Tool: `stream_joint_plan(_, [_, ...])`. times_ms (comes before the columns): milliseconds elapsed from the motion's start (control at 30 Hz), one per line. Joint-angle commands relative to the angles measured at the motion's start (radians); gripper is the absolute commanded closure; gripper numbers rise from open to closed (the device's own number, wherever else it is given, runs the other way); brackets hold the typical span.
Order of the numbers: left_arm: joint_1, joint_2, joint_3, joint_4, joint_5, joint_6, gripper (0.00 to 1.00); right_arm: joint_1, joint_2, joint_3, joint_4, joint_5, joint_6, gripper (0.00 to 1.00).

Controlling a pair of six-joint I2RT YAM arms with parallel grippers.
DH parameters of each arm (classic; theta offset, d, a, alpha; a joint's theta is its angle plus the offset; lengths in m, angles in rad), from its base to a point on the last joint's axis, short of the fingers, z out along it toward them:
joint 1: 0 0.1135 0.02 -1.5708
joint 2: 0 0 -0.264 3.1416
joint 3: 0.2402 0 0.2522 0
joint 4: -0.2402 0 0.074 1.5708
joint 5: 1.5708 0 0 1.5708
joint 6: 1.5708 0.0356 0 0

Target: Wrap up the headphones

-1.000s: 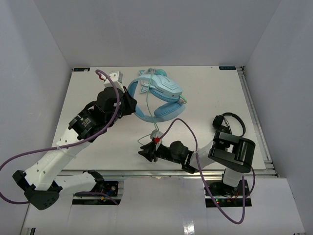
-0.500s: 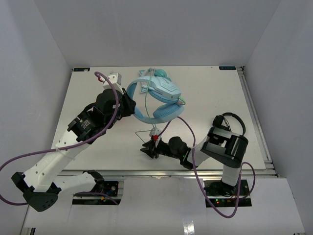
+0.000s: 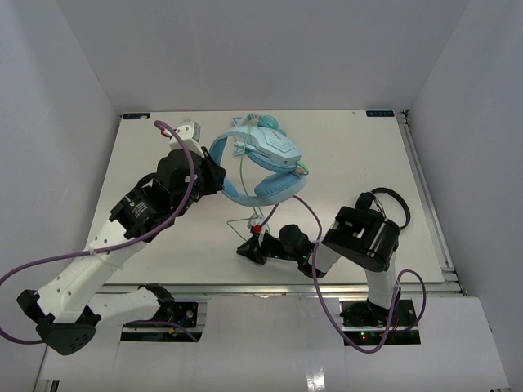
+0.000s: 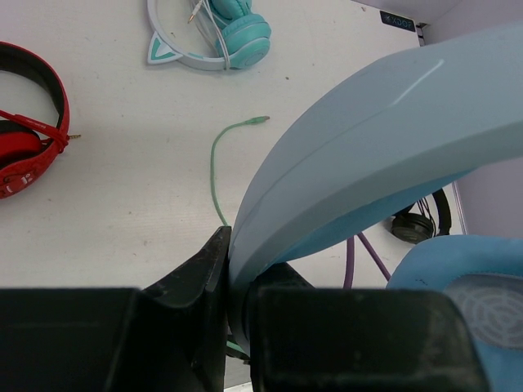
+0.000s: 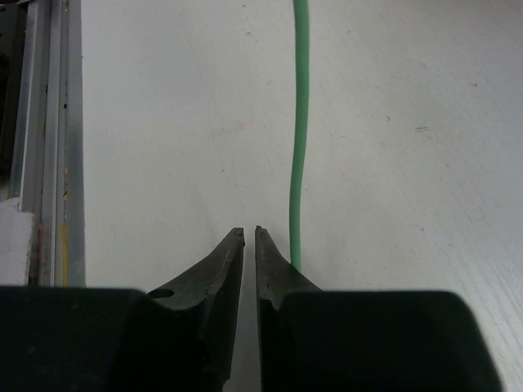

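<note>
**Task item.** The headphones (image 3: 263, 162) appear to be raised off the table (image 3: 359, 155), carried by the headband (image 4: 368, 139). Their cable (image 3: 246, 184) drops from the cups toward the near edge. Its plug end (image 4: 260, 120) lies loose on the surface below them.

**Risks.**
- In the right wrist view the cable (image 5: 300, 122) runs along the outer side of one finger, not through the slit. If the jaws close where they are, they will likely pinch nothing and no wrap can begin.
- The heavy cups hang to one side of the single headband grip, so the headband may pivot or slide in it.
- Any turn of the headphones could drag the free cable across the neighbouring pairs.

**Arms.**
- The left gripper (image 3: 217, 175) is clenched on the headband at the headphones' left side, with its arm stretched up from the near left.
- The right gripper (image 3: 244, 249) sits low, just nearer than the headphones, with its arm folded back. Its jaws are all but closed and the slit between them is empty.

**Also present.** A teal cat-ear pair (image 4: 221, 33) lies behind the headphones. A red-and-black pair (image 4: 24, 131) and a black pair (image 3: 384, 204) lie apart from them.
</note>
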State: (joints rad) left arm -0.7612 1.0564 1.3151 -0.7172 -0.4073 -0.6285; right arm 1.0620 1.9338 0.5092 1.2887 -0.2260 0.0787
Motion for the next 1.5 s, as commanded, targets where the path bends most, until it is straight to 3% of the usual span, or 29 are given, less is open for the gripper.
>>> stream_joint_plan(0, [0.0, -0.055, 0.006, 0.092, 0.013, -0.031, 1.0, -0.031, 0.008, 0.013, 0.513, -0.035, 0.003, 0.9])
stream_joint_plan(333, [-0.001, -0.076, 0.03, 0.061, -0.013, -0.011, 1.0, -0.055, -0.123, -0.132, 0.496, -0.119, -0.041, 0.92])
stream_joint_plan(533, [-0.001, -0.095, 0.059, 0.035, 0.02, 0.007, 1.0, -0.164, -0.12, -0.198, 0.585, -0.173, 0.04, 0.92])
stream_joint_plan(600, [0.0, -0.092, 0.062, 0.026, 0.02, 0.012, 1.0, -0.184, -0.136, -0.208, 0.573, -0.221, 0.052, 0.86])
stream_joint_plan(733, [0.0, -0.087, 0.056, 0.019, 0.015, 0.015, 1.0, -0.188, -0.241, -0.209, 0.42, -0.328, 0.022, 0.62])
stream_joint_plan(967, [0.0, -0.078, 0.058, 0.021, 0.028, 0.012, 1.0, -0.186, -0.435, -0.235, 0.217, -0.348, -0.089, 0.43])
stream_joint_plan(1200, [0.0, -0.079, 0.05, 0.032, 0.048, 0.009, 1.0, -0.206, -0.404, -0.112, 0.029, -0.413, -0.169, 0.15])
stream_joint_plan(1467, [0.0, -0.071, 0.049, 0.044, 0.062, 0.009, 1.0, -0.23, -0.222, 0.045, 0.017, -0.497, -0.126, 0.15])
